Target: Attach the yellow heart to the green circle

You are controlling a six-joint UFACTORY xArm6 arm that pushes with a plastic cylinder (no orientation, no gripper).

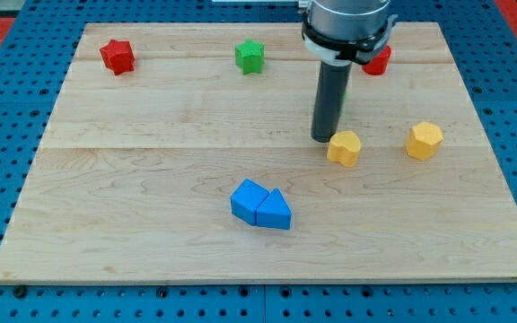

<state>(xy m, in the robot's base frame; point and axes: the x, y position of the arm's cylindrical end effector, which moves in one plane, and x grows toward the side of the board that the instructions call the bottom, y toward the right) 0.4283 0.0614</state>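
Right now our tip (323, 139) stands on the worktop (151, 179) just beside the yellow heart (345, 148), at about its 10 o'clock, so close that we cannot tell whether the two touch. The arm carries no pincer, only the dark rod, so there is nothing to be wide, narrow or holding. One green block shows as a sliver behind the rod, close to the heart at about its 12 o'clock; the other lies well apart, near the far edge, at roughly 10 to 11 o'clock from the heart. Its outline looks knobbly rather than round, so we take the one behind the rod for the green circle. That puts our tip on the wrong side, we judge: a push from here would send the heart away from the green circle, towards the other yellow block (424, 141) at its 3 o'clock. To do this well, we should first circle around the heart without nudging it and settle at its 6 o'clock. Then we press through its middle along the line to the green circle. An off-centre push would likely spin the heart aside, so small corrections on the way are wise. That path looks free, as the blue blocks (260, 205) sit at 7 o'clock and the red block (380, 61) at 1 o'clock.
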